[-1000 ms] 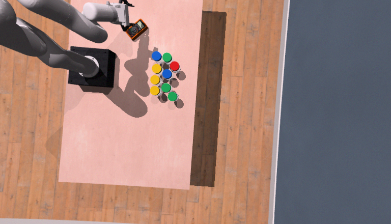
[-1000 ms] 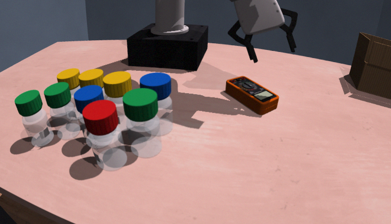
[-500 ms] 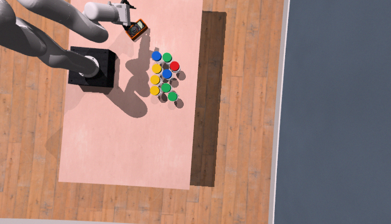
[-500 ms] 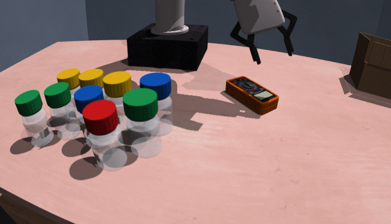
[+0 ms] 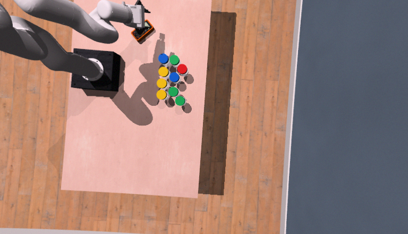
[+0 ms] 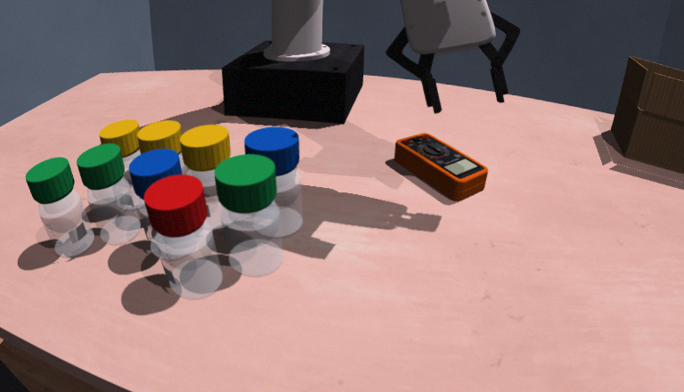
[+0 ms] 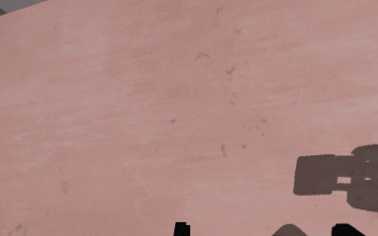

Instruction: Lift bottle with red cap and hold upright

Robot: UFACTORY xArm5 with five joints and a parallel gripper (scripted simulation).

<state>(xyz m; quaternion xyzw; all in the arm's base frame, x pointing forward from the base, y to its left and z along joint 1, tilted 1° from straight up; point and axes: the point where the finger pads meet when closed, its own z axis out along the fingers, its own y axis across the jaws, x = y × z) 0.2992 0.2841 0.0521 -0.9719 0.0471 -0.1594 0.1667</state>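
The bottle with the red cap point(image 6: 175, 211) stands upright at the near edge of a tight cluster of clear bottles; from above it shows at the cluster's right side point(image 5: 181, 68). A green-capped bottle point(image 6: 245, 186) and a blue-capped bottle point(image 6: 154, 169) stand right beside it. My gripper point(image 6: 466, 102) is open and empty. It hangs above the table, far to the right of the cluster and behind the orange multimeter point(image 6: 440, 165). In the overhead view the gripper point(image 5: 141, 14) is up and left of the bottles. The wrist view shows only bare table, the fingertips and the gripper's shadow.
Several more bottles with yellow point(image 6: 204, 148), green point(image 6: 101, 167) and blue point(image 6: 272, 151) caps stand upright in the cluster. The arm's black base point(image 6: 293, 80) is at the back. A brown box point(image 6: 650, 112) stands at the far right edge.
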